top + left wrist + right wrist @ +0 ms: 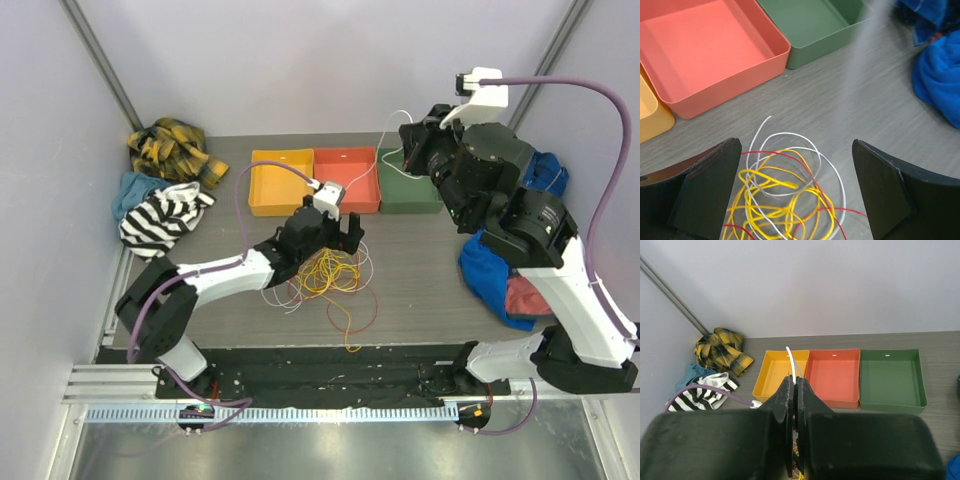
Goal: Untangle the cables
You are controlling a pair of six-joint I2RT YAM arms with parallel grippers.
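White-and-black left arm (225, 272) and right arm (590, 315).
Matte black fingers (710, 195) form the jaws; behind them sit white camera housings (330, 195) and purple hoses (550, 81).

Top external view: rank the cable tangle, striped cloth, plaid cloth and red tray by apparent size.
1. cable tangle, by its spread.
2. striped cloth and plaid cloth, too alike to split.
3. red tray.

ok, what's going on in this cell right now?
Two arms are working on untangling the cables, which lie in a loose yellow, red and white tangle. The left end effector hovers over the pile, open and gripping nothing. The right end effector is raised and shut on a white cable. The rest looks knotted together.
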